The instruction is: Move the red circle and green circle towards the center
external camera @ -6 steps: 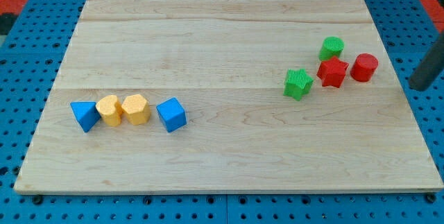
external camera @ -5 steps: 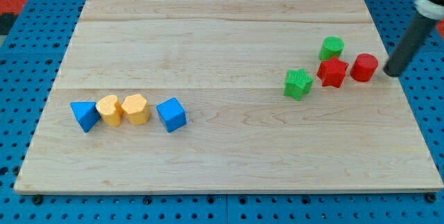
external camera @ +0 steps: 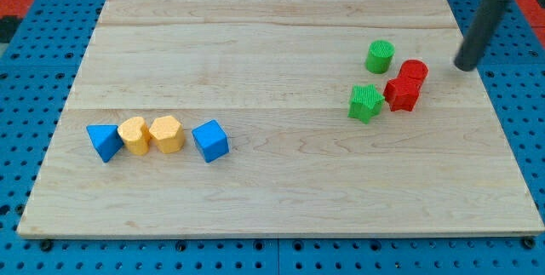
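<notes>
Two ribbed circles: red circle [external camera: 414, 71], green circle [external camera: 381, 56]; my tip [external camera: 464, 65] right.

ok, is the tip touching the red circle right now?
No, my tip stands apart from the red circle, off to the view's right with bare board between them.

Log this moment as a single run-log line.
tip: right of red circle, apart | green circle: upper left of it | both right of center

Red circle [external camera: 414, 71]; green circle [external camera: 381, 56]; pale wooden board [external camera: 255, 37]; dark rod [external camera: 477, 32]
</notes>
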Action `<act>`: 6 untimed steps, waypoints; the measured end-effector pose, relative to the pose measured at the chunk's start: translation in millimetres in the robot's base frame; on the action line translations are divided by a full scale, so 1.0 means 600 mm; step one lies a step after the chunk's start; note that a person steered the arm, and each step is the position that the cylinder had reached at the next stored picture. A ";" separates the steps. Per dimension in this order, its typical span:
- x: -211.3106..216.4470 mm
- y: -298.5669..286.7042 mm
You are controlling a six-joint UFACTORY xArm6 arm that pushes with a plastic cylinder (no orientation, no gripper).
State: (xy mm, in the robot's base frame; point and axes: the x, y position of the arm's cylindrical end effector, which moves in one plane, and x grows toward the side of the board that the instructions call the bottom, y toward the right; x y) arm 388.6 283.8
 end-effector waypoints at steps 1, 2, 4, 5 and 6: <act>0.026 -0.098; -0.007 -0.198; -0.056 -0.205; -0.044 -0.133; -0.134 -0.136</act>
State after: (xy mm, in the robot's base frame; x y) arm 308.3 202.2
